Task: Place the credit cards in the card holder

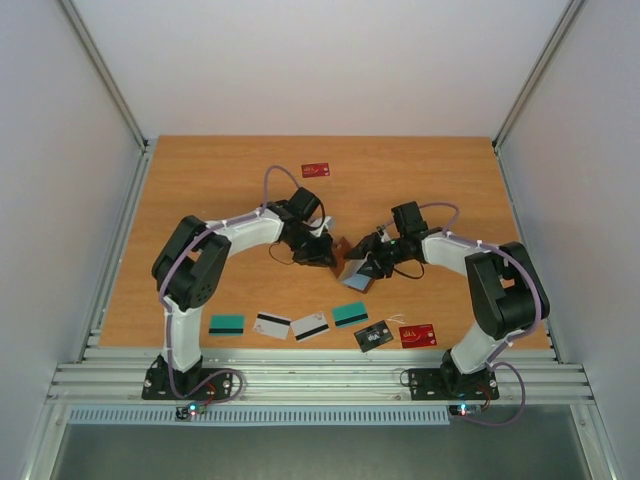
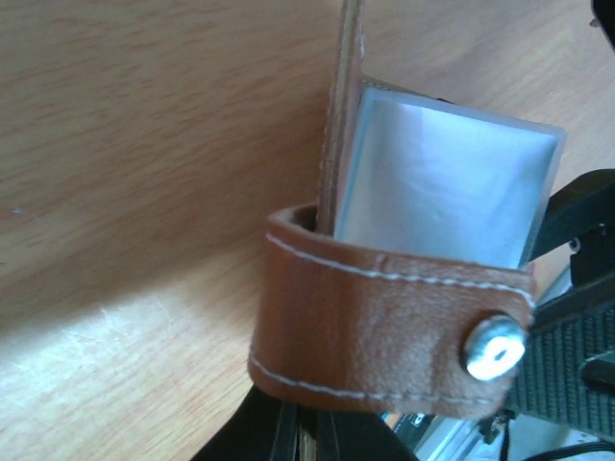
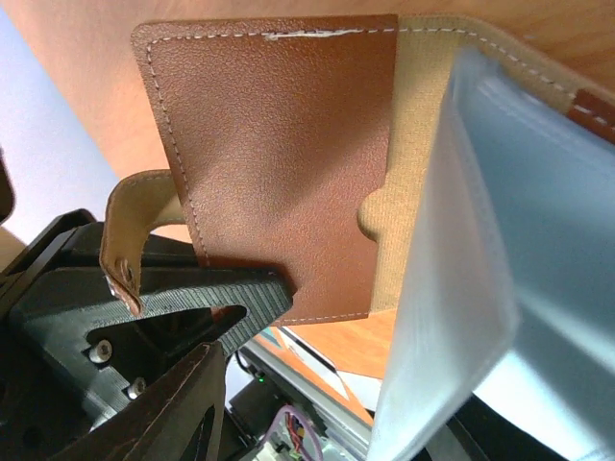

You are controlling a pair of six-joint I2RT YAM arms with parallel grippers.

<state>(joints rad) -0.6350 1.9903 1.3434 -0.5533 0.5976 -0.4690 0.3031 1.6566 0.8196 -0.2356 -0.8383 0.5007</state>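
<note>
Card holder (image 1: 350, 268): brown leather, raised above the middle of the bench (image 1: 200, 180), flap spread, grey-blue sleeves showing no card inside.
Left hand (image 1: 318, 250): closed tight on the holder's leather edge.
Right hand (image 1: 378, 262): one finger against the flap; grip cannot be told.
Credit cards (image 1: 310, 327): six along the near edge, one red near the far edge.
Handling: probably best to hold the sleeve mouth wide and steady with one hand and free the other to fetch.
</note>
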